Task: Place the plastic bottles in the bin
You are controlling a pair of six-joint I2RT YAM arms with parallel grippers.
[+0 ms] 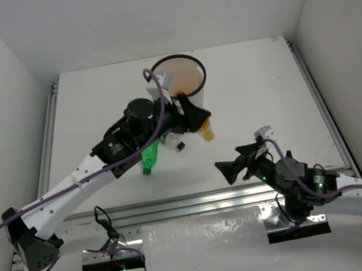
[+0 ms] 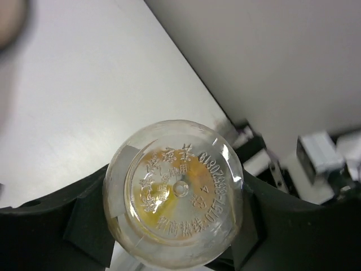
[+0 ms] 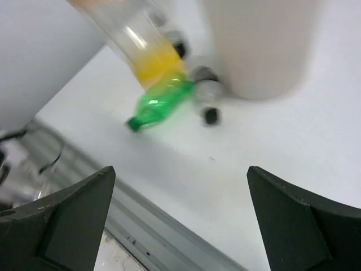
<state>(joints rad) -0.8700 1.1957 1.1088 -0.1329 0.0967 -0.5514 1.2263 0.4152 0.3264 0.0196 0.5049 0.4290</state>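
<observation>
Top external: one bin (image 1: 203,75), one green bottle, one black-capped bottle, one yellow-capped bottle (image 1: 206,133).

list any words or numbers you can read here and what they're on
"0757": raised digits on the base of the clear bottle. They are part of an embossed ring of Chinese characters and other digits, and the rest is too faint to read reliably.
green bottle: blurred, no text readable.
bin: no text visible.
</observation>
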